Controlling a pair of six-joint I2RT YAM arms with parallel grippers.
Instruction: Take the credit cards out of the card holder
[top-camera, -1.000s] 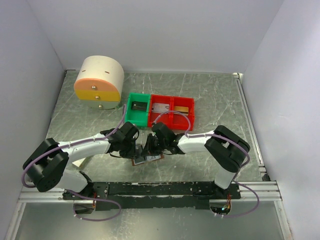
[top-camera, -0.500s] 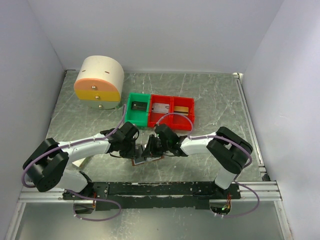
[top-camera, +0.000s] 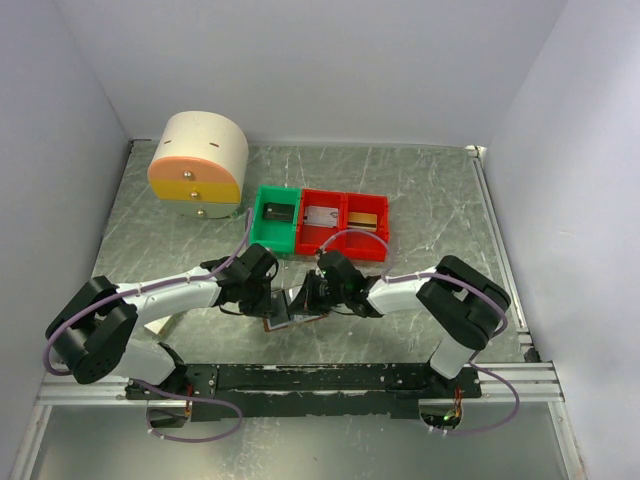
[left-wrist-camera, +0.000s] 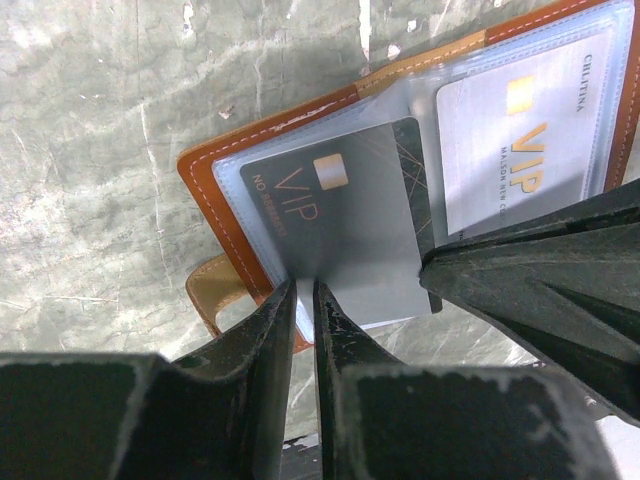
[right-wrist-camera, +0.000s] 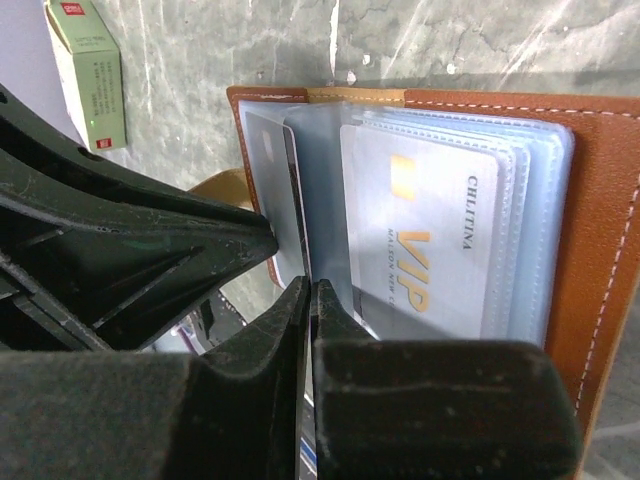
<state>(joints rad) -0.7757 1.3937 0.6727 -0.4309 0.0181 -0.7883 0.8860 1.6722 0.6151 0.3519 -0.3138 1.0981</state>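
Note:
The brown card holder (left-wrist-camera: 205, 195) lies open on the table between both arms (top-camera: 295, 320), its clear sleeves fanned out. My left gripper (left-wrist-camera: 305, 290) is slightly open around the lower edge of the sleeve that carries a dark grey VIP card (left-wrist-camera: 330, 220). My right gripper (right-wrist-camera: 310, 290) is shut on that same leaf from the other side, its tips closed on the dark card's thin edge (right-wrist-camera: 297, 200). A white VIP card (right-wrist-camera: 430, 230) sits in the following sleeve. The two grippers (top-camera: 278, 300) (top-camera: 307, 297) nearly touch each other.
A small white-and-green box (right-wrist-camera: 90, 75) lies just beyond the holder. Behind stand a green bin (top-camera: 275, 218) and a red double bin (top-camera: 343, 222), each holding items. A round drawer unit (top-camera: 198, 160) stands at the back left. The holder's brown tab (left-wrist-camera: 205, 290) sticks out sideways.
My right gripper has closed and its wrist has shifted slightly rightward and nearer. The left arm and the card holder have stayed in place.

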